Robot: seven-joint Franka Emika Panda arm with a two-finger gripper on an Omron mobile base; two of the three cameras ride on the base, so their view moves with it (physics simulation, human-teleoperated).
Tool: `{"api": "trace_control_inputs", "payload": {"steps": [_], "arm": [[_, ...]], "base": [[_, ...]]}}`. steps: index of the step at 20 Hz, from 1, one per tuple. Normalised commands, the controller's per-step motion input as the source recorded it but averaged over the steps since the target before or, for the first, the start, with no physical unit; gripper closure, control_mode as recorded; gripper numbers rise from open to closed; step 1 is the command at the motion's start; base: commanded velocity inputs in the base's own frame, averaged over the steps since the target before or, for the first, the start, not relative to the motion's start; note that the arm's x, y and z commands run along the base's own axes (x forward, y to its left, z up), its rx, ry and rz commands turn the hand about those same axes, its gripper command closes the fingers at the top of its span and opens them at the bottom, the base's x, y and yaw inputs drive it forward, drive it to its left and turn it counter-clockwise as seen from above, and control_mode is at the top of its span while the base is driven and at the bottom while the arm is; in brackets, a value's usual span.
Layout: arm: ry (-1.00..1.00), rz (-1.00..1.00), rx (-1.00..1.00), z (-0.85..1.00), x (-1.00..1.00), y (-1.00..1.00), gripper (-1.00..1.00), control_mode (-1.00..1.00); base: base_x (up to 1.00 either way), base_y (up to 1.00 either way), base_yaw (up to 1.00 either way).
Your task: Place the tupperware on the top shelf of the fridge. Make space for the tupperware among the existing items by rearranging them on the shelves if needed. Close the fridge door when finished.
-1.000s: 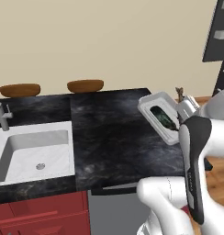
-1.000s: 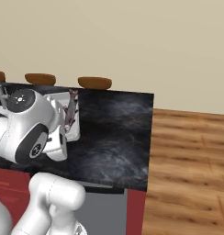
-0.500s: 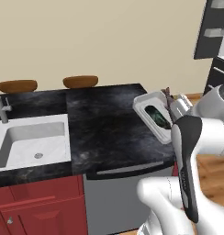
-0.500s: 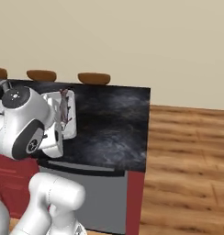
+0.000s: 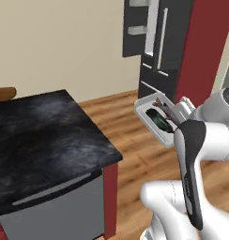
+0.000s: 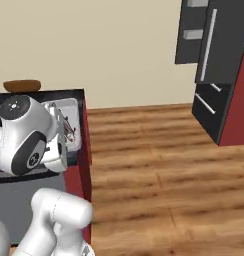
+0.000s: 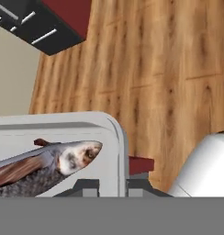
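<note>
Tupperware (image 5: 156,123) tilted, clamped in pincer (image 7: 123,186) | fridge (image 6: 216,65) door ajar

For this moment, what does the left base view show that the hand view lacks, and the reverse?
Left base view alone: the black speckled stone counter with a grey appliance front below, the beige wall, a brown stool seat behind the counter, and the white arm carrying the tub over the floor. Hand view alone: a close look along the tub's white rim, with a long fish-like piece of food lying against it. Both: the shallow white rectangular tupperware, the wooden plank floor, and the tall dark grey fridge beside a red panel.
</note>
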Motion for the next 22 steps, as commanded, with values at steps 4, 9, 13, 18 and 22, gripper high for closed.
{"api": "trace_control_inputs", "payload": {"steps": [4, 9, 13, 18, 22], "arm": [[0.0, 0.0, 0.0, 0.0, 0.0, 0.0, 1.0, 1.0], [0.0, 0.0, 0.0, 0.0, 0.0, 0.0, 1.0, 1.0], [0.0, 0.0, 0.0, 0.0, 0.0, 0.0, 1.0, 1.0], [0.0, 0.0, 0.0, 0.0, 0.0, 0.0, 1.0, 1.0], [0.0, 0.0, 0.0, 0.0, 0.0, 0.0, 1.0, 1.0]], "base": [[0.22, -0.63, -0.53], [0.87, -0.04, -0.23], [1.0, -0.47, -0.05], [1.0, -0.34, 0.04], [1.0, 0.12, 0.22]]}}
